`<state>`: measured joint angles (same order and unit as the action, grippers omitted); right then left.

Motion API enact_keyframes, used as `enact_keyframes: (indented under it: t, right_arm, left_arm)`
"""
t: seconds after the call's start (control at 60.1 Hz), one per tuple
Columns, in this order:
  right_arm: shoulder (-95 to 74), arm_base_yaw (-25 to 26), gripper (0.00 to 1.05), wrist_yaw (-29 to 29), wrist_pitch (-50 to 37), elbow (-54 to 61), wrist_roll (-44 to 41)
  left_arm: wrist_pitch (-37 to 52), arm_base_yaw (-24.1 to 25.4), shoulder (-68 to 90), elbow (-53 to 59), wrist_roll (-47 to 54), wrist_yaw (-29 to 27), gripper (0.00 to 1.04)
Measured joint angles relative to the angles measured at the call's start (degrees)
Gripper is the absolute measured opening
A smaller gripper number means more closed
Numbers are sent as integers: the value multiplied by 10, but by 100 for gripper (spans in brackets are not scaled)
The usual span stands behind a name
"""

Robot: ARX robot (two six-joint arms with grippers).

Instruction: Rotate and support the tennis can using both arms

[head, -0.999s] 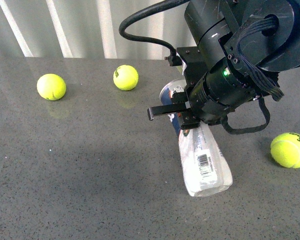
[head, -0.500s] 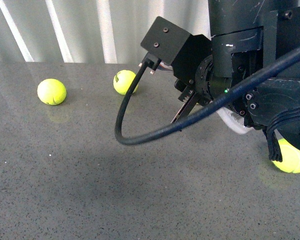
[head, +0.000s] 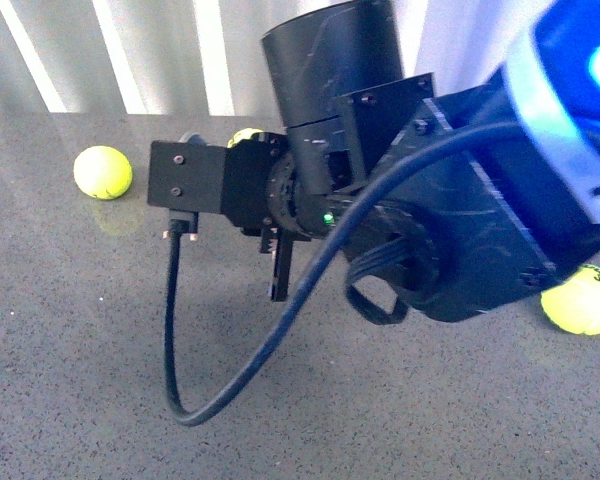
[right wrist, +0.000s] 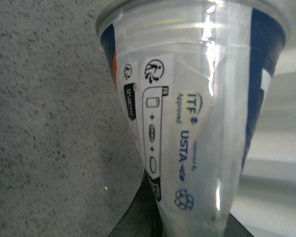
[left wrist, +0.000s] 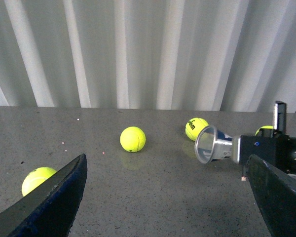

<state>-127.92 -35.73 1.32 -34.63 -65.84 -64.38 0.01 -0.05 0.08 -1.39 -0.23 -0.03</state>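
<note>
1. Over the grey table (head: pixel 70 350), the right arm (head: pixel 450 230) has swung leftward since half a second ago. Its blue segment (head: pixel 575 95) now shows, and its black cable (head: pixel 168 320) droops in a loop.
2. The tennis can (left wrist: pixel 214 145) lies roughly level in the right gripper (left wrist: pixel 266 150), which is clamped on it, silver rim facing the left wrist camera. It looks clear of the table.
3. The left gripper (left wrist: pixel 167 168) stands wide apart, holding nothing.
4. Four tennis balls (left wrist: pixel 133 139) lie scattered on the table.
</note>
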Motion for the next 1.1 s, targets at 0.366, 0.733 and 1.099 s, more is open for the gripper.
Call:
enact_keyframes:
  t: [0.366,0.733,1.099]
  right_arm:
    - [-93,-29,5,18,113,-137,1]
    - [-119,-31,5,36,138,-160,-1]
    - [-120,-31,27,27,130,-157,28]
  left_arm:
    - [0,0,0,0,0,0,98]
    - [0,0,0,0,0,0,98]
    - [0,0,0,0,0,0,98]
